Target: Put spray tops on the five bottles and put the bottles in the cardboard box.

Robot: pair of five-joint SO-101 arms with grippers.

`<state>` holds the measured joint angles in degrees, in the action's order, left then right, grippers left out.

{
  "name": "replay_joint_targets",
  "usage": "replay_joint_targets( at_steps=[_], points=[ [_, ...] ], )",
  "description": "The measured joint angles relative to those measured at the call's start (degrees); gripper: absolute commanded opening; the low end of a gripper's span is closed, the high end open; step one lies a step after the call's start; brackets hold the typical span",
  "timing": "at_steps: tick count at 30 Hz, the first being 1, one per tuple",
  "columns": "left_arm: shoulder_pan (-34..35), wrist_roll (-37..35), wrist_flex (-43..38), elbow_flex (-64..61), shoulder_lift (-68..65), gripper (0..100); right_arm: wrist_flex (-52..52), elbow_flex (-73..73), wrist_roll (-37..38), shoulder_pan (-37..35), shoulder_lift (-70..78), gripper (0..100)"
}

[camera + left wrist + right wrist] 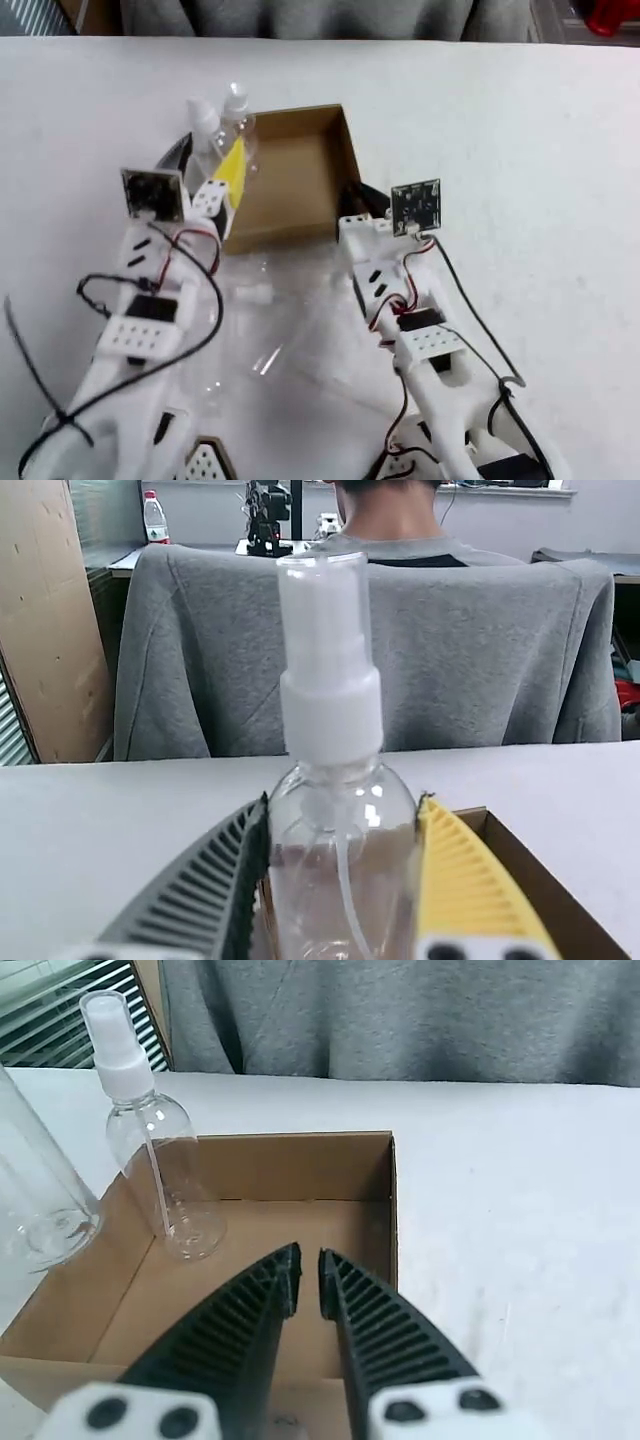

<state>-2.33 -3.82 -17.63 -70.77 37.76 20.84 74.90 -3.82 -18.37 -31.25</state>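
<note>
Jaws of the left gripper (343,805) clamped on a clear bottle (340,880), spray top (328,670) fitted, upright just beside the cardboard box (295,185) at its left wall. A second bottle (160,1160), also topped, stands inside, far left corner. The right gripper (308,1255) hangs over the near wall, jaws narrow, holding nothing

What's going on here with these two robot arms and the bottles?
The left gripper grips a clear bottle, its spray top already on, right beside the cardboard box. A second bottle, also topped, stands in a corner of the box. The right gripper hangs shut and empty over the box's rim.
</note>
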Motion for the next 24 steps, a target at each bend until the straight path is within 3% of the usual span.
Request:
replay_joint_targets(
  at_steps=[6,24],
  points=[
    [0.0,0.0,-1.6,4.7,-9.9,2,0.0,0.0,0.0,0.0,0.0,1.5],
    [0.0,0.0,-23.4,5.3,-31.6,2,0.0,0.0,0.0,0.0,0.0,1.5]
  ],
)
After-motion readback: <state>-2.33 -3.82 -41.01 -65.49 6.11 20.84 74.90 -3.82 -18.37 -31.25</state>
